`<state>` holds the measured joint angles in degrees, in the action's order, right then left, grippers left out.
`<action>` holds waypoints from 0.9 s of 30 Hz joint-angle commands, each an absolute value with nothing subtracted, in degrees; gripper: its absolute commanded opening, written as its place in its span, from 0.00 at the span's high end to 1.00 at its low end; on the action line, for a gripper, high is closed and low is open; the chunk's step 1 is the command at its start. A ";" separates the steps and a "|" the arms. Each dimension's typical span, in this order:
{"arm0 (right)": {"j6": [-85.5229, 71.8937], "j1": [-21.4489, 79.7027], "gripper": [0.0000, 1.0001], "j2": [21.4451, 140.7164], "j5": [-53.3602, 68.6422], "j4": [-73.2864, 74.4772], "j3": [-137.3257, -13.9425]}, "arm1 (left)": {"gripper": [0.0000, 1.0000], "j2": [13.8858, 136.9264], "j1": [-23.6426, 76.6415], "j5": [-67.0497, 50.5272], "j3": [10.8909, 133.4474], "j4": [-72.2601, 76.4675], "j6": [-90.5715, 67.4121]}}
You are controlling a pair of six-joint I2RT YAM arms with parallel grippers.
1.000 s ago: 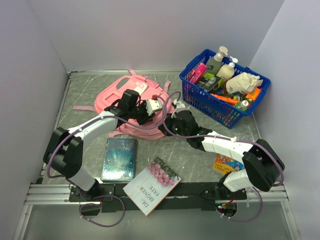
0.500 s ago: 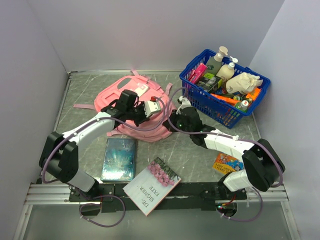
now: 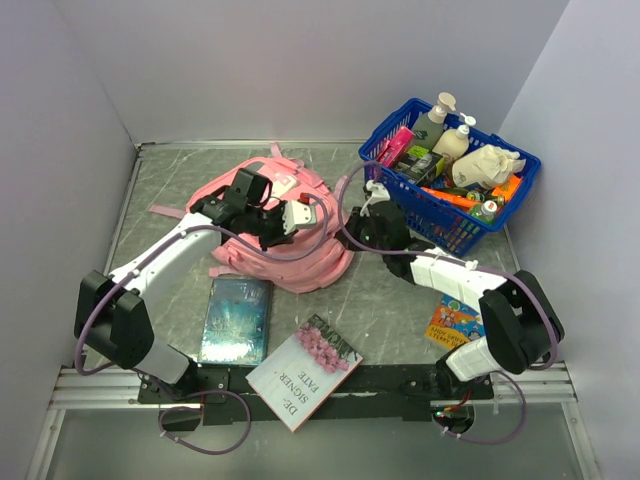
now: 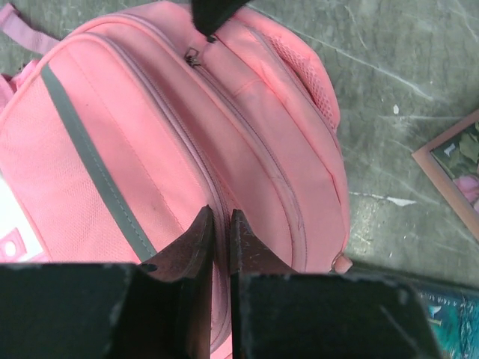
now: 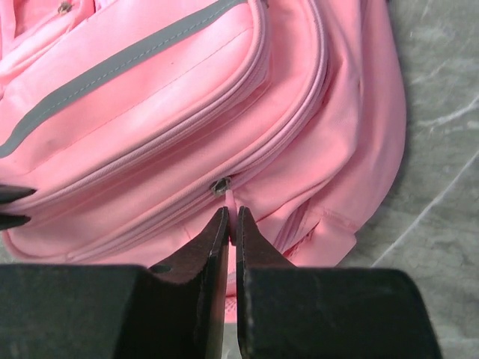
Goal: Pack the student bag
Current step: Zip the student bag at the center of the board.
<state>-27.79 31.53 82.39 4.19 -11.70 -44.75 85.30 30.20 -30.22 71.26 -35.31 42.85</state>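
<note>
The pink student bag (image 3: 300,255) lies flat at mid-table, and it fills the left wrist view (image 4: 150,149) and the right wrist view (image 5: 187,112). My left gripper (image 3: 283,222) rests on top of the bag. Its jaws are closed on a fold of fabric along a zipper seam (image 4: 222,217). My right gripper (image 3: 354,230) is at the bag's right edge, shut on the pink zipper pull (image 5: 233,212) just below its metal slider (image 5: 219,185). The right gripper's dark tip also shows at the top of the left wrist view (image 4: 213,15).
A blue plastic basket (image 3: 430,212) with bottles and packets stands at the back right. A teal book (image 3: 238,318) and a flowered book (image 3: 305,370) lie near the front edge. A small colourful book (image 3: 455,322) lies at the front right. Grey walls enclose the table.
The left gripper has risen a little. The right gripper went back and right toward the basket, and the bag has spread out toward the front right.
</note>
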 commanded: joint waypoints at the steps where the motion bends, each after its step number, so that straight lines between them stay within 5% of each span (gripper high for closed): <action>1: -23.91 27.43 1.00 85.25 -5.53 -13.45 -50.00 | 0.99 80.51 31.20 -41.06 75.06 -47.81 50.86; 8: -25.31 25.49 1.00 83.94 -4.76 -15.64 -50.37 | 0.99 75.06 31.11 -30.17 67.68 -38.95 66.00; 15: -26.72 25.84 1.00 80.51 -2.29 -17.14 -45.45 | 0.99 85.42 26.20 -32.43 79.53 -34.02 66.01; 22: -28.47 26.80 1.00 76.56 -2.11 -18.72 -40.26 | 0.98 88.06 24.61 -31.82 78.57 -26.80 67.41; 27: -29.88 27.25 1.00 75.15 -0.27 -19.68 -37.62 | 0.75 84.75 24.52 -32.43 70.26 -30.50 63.38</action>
<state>-29.08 27.11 77.71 0.56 -18.41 -39.62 89.10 25.45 -31.00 74.74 -33.10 64.10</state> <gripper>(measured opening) 0.098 0.181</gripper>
